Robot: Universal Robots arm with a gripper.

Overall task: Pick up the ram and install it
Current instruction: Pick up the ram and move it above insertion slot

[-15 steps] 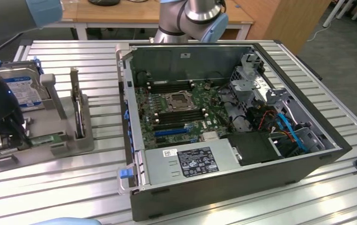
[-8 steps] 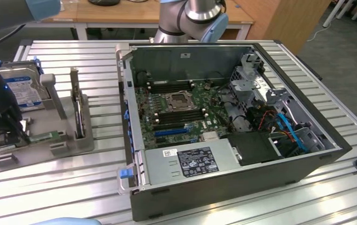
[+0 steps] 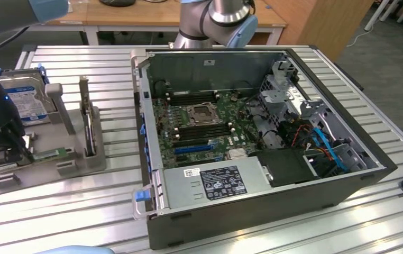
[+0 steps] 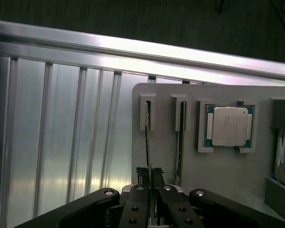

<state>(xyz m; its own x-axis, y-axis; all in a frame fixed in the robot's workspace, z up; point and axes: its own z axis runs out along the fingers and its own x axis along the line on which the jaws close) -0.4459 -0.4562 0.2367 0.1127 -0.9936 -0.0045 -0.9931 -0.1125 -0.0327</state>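
The gripper (image 3: 11, 152) stands over the grey holder (image 3: 46, 174) at the exterior view's left, on the slatted table beside the open computer case (image 3: 258, 159). In the wrist view the two fingers of the gripper (image 4: 153, 187) are drawn together with the ram (image 4: 147, 142) between them. I judge that they are clamped on its two flat faces. The ram (image 3: 52, 155) is above its slot of the holder, with its long edge down, and it is already lifted out as far as I can see. A second stick (image 4: 180, 142) stands in the neighbour slot, just beside it. The square CPU chip (image 4: 228, 126) lies in its own pocket further along the holder.

About the handling, this is my judgement. The ram looks very light, so the weight is no problem. It is thin and stiff, but it can crack or bend if it is twisted in the slot. The flat faces carry small chips, and the lower edge carries the contacts, so these are fragile places. The best hold is across the thickness, near the middle of the length, high on the board and away from the contact edge. The faces are smooth, so a weak clamp could let it slip or tilt. The neighbour stick is close, so the fingers have little room on that side. The motherboard (image 3: 201, 132) inside the case is well apart from the holder
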